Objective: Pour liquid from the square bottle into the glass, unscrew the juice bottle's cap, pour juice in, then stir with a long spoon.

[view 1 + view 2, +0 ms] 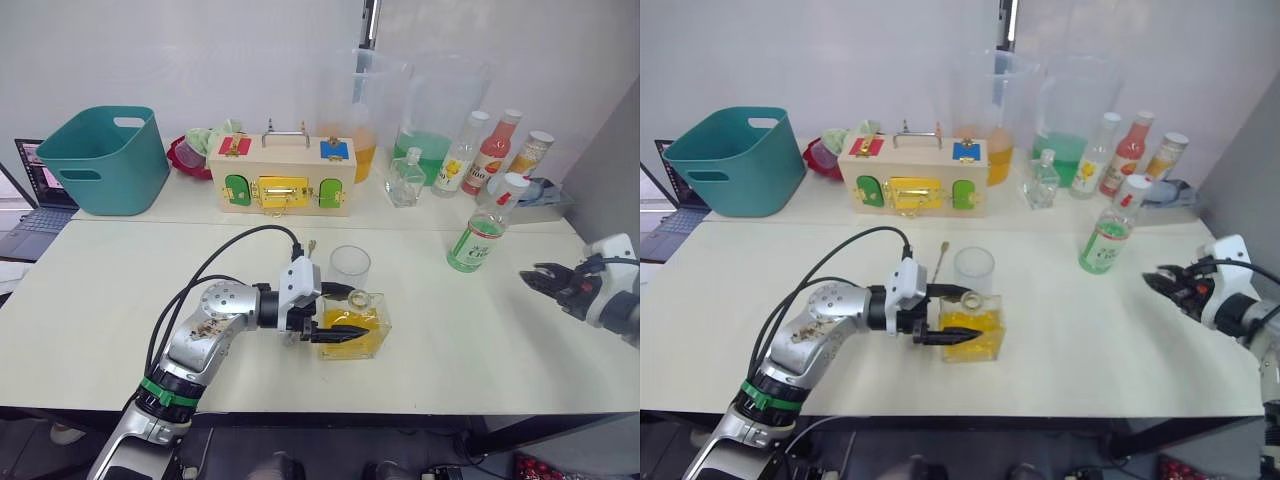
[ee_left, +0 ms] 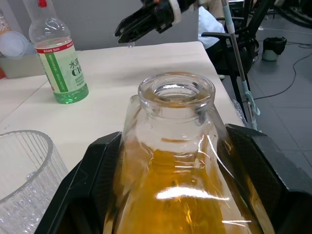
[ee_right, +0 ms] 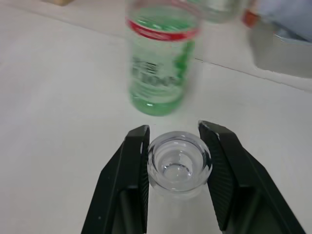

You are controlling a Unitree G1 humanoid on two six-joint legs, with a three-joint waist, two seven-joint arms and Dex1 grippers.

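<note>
Amber square bottle (image 1: 356, 325), green-labelled juice bottle (image 1: 478, 240)

A teal basket (image 1: 103, 160) stands at the desk's (image 1: 120, 300) far left, a laptop (image 1: 30, 205) beside it. A wooden latch box (image 1: 283, 180) sits mid-back, with two tall pitchers (image 1: 365, 110) behind and yellow-labelled (image 1: 458, 157) and red bottles (image 1: 493, 152) further right.

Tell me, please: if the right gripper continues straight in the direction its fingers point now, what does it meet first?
Probably the juice bottle. In the right wrist view it stands directly ahead of the right gripper, which is shut on a clear stopper, with bare table between them. Depth is unclear, so the gripper could pass just beside it.
</note>
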